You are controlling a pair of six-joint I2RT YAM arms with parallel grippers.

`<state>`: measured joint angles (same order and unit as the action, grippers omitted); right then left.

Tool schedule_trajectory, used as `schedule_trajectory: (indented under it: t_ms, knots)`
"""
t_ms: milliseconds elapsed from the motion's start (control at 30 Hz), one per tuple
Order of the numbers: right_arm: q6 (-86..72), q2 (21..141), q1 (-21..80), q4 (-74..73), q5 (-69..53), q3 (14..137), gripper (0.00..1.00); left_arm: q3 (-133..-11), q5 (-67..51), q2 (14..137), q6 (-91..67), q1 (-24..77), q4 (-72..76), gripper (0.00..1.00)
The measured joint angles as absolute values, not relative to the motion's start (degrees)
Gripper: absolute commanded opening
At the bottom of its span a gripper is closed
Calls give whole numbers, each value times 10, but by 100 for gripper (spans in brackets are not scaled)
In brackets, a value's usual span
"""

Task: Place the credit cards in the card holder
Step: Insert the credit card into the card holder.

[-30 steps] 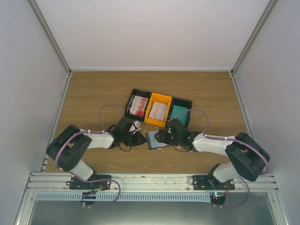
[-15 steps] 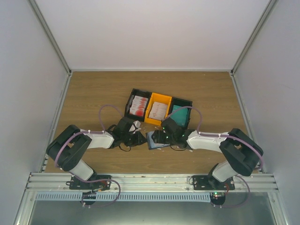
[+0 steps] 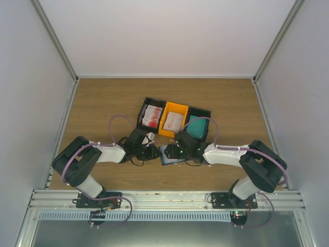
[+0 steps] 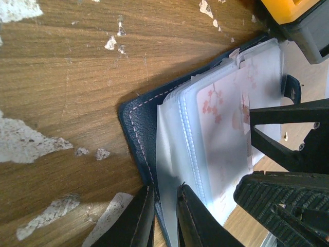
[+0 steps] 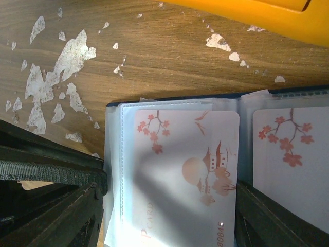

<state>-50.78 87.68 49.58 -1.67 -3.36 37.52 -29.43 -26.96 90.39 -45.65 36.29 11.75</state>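
The navy card holder (image 3: 169, 154) lies open on the wood between both grippers, its clear sleeves showing. My left gripper (image 4: 164, 193) rests slightly open on the holder's navy cover edge (image 4: 134, 123) and a clear sleeve. My right gripper (image 5: 169, 206) hangs open over the holder, its fingers (image 5: 77, 206) wide apart. A white credit card with pink blossom print (image 5: 187, 170) lies flat between them on the left page. A second such card (image 5: 293, 164) sits on the right page. More credit cards sit in the bins: white and red (image 3: 152, 116), white and pink (image 3: 173, 121), teal (image 3: 197, 125).
Three joined bins stand just behind the holder: black (image 3: 145, 108), orange (image 3: 177, 106) and black (image 3: 205, 112). White scraps (image 5: 56, 82) speckle the wood around the holder. In the left wrist view the right gripper's ribbed pad (image 4: 277, 195) is close beside my left fingers.
My right arm has moved slightly left, its gripper still above the open pages. My left gripper has stayed slightly open on the holder's edge.
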Motion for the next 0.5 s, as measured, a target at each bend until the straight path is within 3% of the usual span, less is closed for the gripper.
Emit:
schedule_trajectory:
  t_ms: [500]
  knots:
    - [-469,914,522,-75,-5,433,69,-295,-271,909,-454,365,125,15]
